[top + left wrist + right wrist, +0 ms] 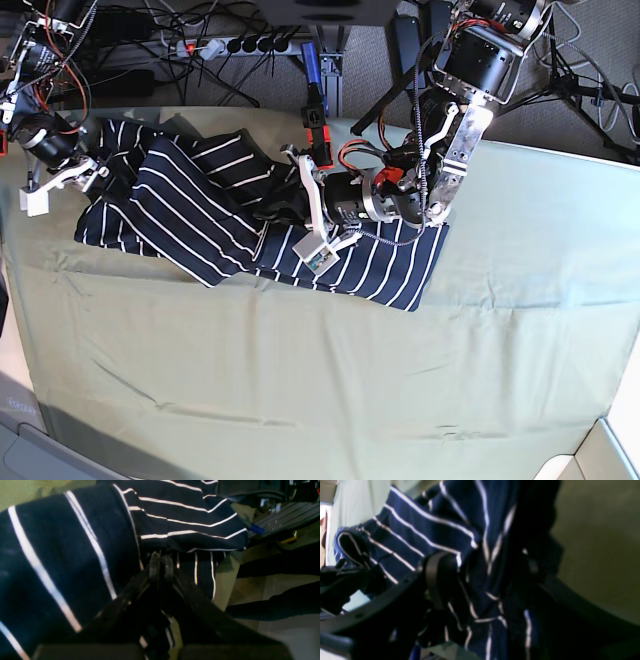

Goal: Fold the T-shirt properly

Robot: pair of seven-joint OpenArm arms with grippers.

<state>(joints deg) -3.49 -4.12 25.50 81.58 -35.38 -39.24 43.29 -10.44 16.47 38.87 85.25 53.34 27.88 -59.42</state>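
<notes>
One shirt (210, 215) lies on the worktop (330, 380), toward its far left part, rumpled into overlapping folds rather than flat. It is dark navy with thin white stripes; the stripes run in different directions where layers cross. Its right end lies flatter, near the middle of the worktop, and its left end is bunched by the far left edge. A pale green cloth (500, 300) covers the worktop, creased in long wrinkles.

Two arms are in view. The left end effector (161, 563) has its tips pressed together; in the left wrist view they sit against a dark fold of the shirt, but whether cloth is caught between them cannot be told. In the base view this arm reaches across the shirt's right half, covering part of it. The right end effector (480, 580) stands spread wide, with bunched striped cloth filling the space between its fingers; one black finger (437, 577) lies against the cloth. It is not gripping the shirt.

Behind the far edge lie one power strip (225, 45), many loose cables (150, 60) and a blue-handled tool (310, 62). One small pale box (312, 253) hangs from the left arm over the shirt. No readable writing shows in any view.
</notes>
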